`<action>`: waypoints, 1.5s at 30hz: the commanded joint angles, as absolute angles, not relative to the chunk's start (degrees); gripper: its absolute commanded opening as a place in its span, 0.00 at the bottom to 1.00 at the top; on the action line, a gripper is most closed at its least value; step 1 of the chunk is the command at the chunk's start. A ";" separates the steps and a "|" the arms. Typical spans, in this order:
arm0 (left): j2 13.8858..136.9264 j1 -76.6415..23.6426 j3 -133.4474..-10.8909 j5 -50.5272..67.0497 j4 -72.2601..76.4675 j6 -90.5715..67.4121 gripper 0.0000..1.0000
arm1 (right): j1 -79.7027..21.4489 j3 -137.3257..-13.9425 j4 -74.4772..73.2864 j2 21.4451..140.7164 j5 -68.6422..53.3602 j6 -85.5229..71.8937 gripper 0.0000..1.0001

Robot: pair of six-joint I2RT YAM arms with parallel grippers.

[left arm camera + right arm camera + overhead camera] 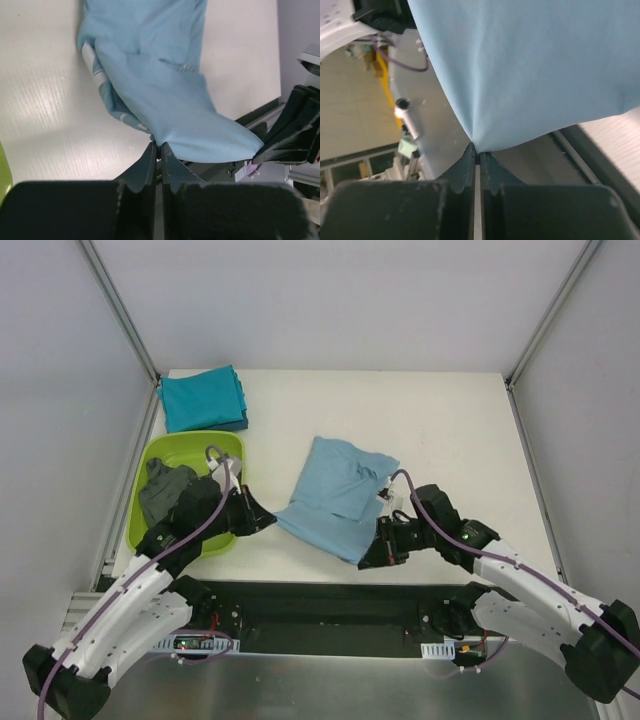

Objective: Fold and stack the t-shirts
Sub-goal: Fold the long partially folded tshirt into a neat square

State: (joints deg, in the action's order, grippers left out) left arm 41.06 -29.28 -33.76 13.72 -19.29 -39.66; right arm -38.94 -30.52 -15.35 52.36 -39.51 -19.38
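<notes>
A light blue t-shirt point(335, 498) lies partly folded in the middle of the table, its near edge lifted. My left gripper point(268, 521) is shut on its near left corner; the left wrist view shows the cloth point(165, 95) pinched at the fingertips point(159, 146). My right gripper point(370, 558) is shut on its near right corner; the cloth point(530, 65) hangs from the pinch point(477, 152). A folded teal t-shirt point(203, 399) lies at the far left corner. A dark grey t-shirt point(164, 492) lies crumpled in the lime-green tub point(185, 445).
The tub stands at the left, close beside my left arm. The table's near edge and a black rail point(330, 602) run just below both grippers. White enclosure walls with metal posts point(120, 310) bound the table.
</notes>
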 commanded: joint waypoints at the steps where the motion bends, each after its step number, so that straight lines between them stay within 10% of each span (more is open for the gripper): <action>1: 32.10 -29.53 -34.80 13.53 -25.05 -39.73 0.00 | -40.96 -31.82 -20.57 46.51 -47.37 -25.13 0.01; 45: 84.27 -27.34 -65.12 -3.87 -9.58 -32.34 0.00 | -12.04 -48.25 -21.19 71.62 -30.68 -9.58 0.01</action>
